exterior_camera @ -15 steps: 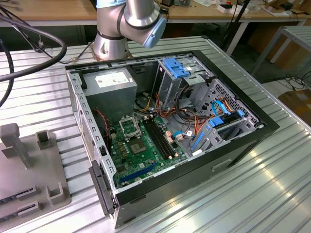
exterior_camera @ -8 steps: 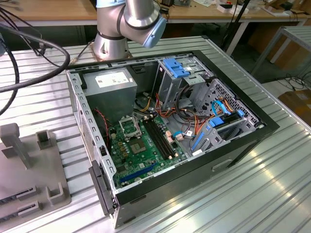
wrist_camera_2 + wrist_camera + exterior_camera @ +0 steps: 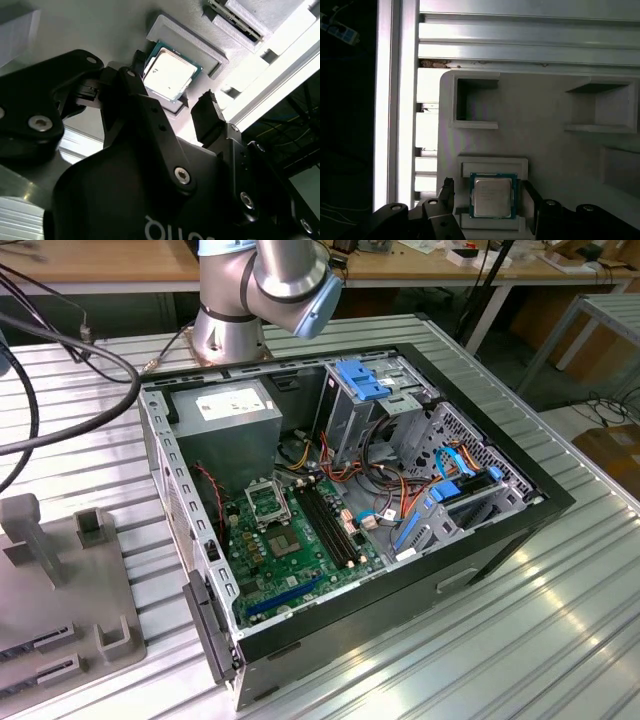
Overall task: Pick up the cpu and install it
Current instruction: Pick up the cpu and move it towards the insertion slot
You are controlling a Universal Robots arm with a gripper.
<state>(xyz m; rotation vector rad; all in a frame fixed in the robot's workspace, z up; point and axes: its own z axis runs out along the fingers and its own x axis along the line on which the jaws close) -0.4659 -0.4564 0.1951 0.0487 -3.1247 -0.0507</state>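
Note:
The cpu (image 3: pixel 492 196) is a small square chip with a pale silver top and a green rim. It lies flat in a raised nest of the grey holder plate (image 3: pixel 545 145). My gripper (image 3: pixel 490 200) is open, with one black finger (image 3: pixel 448 192) on each side of the chip and a small gap to its edges. In the second wrist view the cpu (image 3: pixel 170 75) shows between the fingers (image 3: pixel 206 112) of the gripper (image 3: pixel 172 95). In the exterior view the silver-framed socket (image 3: pixel 268 502) sits on the green motherboard (image 3: pixel 300 540) inside the open computer case.
The grey holder plate (image 3: pixel 60 580) stands at the exterior view's left beside the case (image 3: pixel 480 540). It has other pockets (image 3: pixel 470 102) and upright blocks. A power supply (image 3: pixel 225 410), a blue-handled drive cage (image 3: pixel 365 380) and loose cables (image 3: pixel 420 490) crowd the case. The arm's base (image 3: pixel 230 330) stands behind it.

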